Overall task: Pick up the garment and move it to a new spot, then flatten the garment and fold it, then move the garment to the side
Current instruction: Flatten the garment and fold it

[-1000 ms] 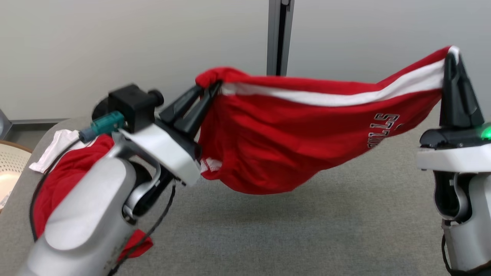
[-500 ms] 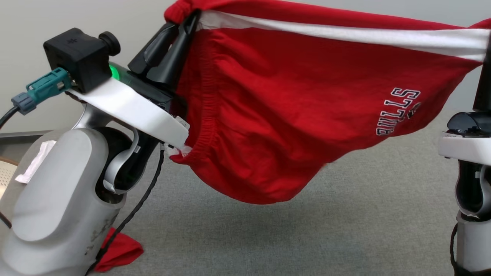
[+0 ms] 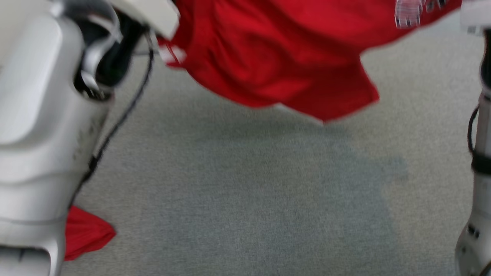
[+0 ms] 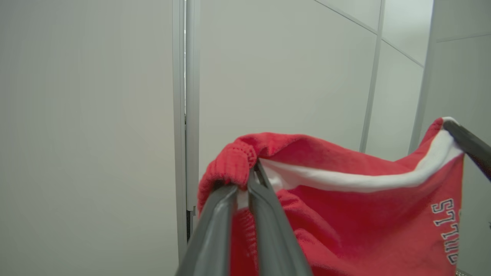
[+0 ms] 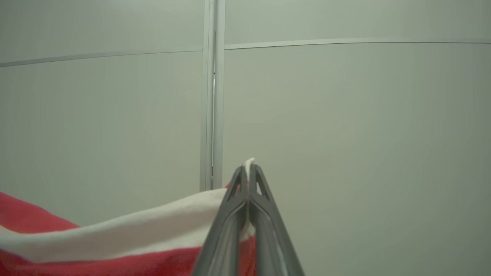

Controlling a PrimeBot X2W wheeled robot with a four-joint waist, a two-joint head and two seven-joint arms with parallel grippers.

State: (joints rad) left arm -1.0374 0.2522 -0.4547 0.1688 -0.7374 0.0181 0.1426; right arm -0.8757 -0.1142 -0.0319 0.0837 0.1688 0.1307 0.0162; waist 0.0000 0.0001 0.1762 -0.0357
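The garment (image 3: 276, 57), red shorts with a white side stripe and white lettering, hangs in the air above the grey surface (image 3: 249, 199), its lower hem loose and blurred. In the left wrist view my left gripper (image 4: 253, 172) is shut on the bunched red waistband of the garment (image 4: 345, 214). One dark finger of the right gripper (image 4: 466, 140) holds the far corner there. In the right wrist view my right gripper (image 5: 248, 170) is shut on the white-striped edge of the garment (image 5: 96, 237). The cloth is stretched between the two grippers.
My pale left arm (image 3: 38, 115) takes up the left side of the head view, with a black cable hanging from it. The right arm (image 3: 479, 153) stands at the right edge. Another piece of red cloth (image 3: 84, 234) lies at the lower left. A pale wall (image 5: 345, 115) stands behind.
The head view has swung down, so both grippers and the garment's top edge have left its top. The garment stays held and stretched; its lower hem has swung.
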